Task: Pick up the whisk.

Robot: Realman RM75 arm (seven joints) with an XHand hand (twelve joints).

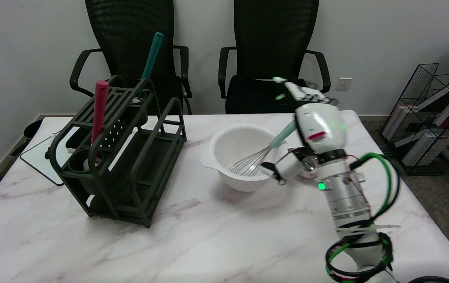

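Whisk (pixel 256 159) leans in the white bowl (pixel 224 143), its wire head down against the bowl's inner floor and its pale green handle slanting up toward two o'clock over the rim. My right hand (pixel 314 122) hangs just beside that handle, on its three o'clock side, palm shell upright. My fingers (pixel 302 91) stretch up and away toward the chairs, spread apart, while my thumb (pixel 285 168) juts out toward nine o'clock, low by the bowl's outer wall. Nothing is in my grasp; the hand is open and holds nothing. Whether my palm brushes the handle's upper end I cannot tell, because the shell covers it there.

The bowl sits near the middle of the marble table (pixel 193 239). A metal scoop (pixel 302 173) peeks out behind my wrist, mostly covered. At nine o'clock from the bowl, well apart, stands the dark green rack (pixel 126 165), with a red-handled utensil (pixel 99 110) upright in its near cup and a teal-handled utensil (pixel 150 63) tilted at its far end. Two black chairs (pixel 273 59) stand at twelve o'clock beyond the table, and a wire bookshelf (pixel 432 114) sits on the floor at three o'clock.
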